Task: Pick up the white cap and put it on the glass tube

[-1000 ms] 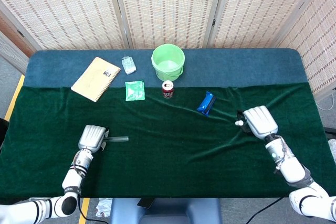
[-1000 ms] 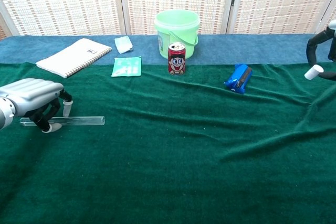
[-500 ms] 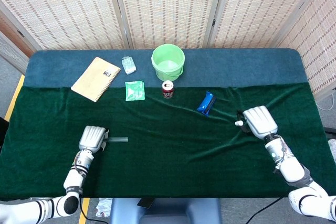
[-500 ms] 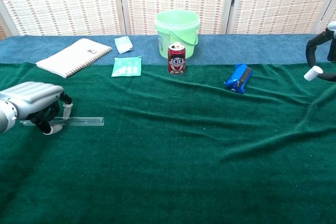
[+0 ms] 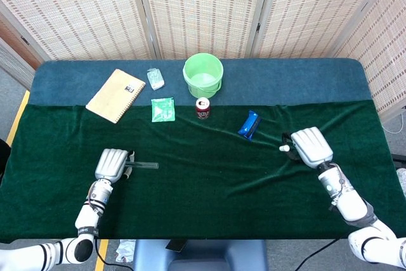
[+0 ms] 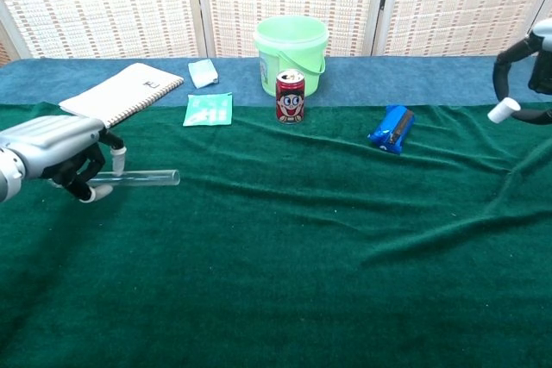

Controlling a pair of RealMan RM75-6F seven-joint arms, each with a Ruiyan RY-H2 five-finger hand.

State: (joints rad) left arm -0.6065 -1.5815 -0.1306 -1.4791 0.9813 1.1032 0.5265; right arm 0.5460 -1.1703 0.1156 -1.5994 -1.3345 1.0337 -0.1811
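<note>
My left hand (image 6: 60,154) holding glass tube (image 6: 142,179), tube pointing right, held level just off the cloth. My right hand (image 6: 528,75) at far right edge, pinching white cap (image 6: 504,110). Red can (image 6: 290,96) standing before green bucket (image 6: 291,53).

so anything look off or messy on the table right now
Nothing spilled or damaged. The green cloth is rumpled, with ridges running across its right half. The blue packet lies tilted on one ridge. The red can stands upright before the green bucket. The notebook lies askew.
</note>
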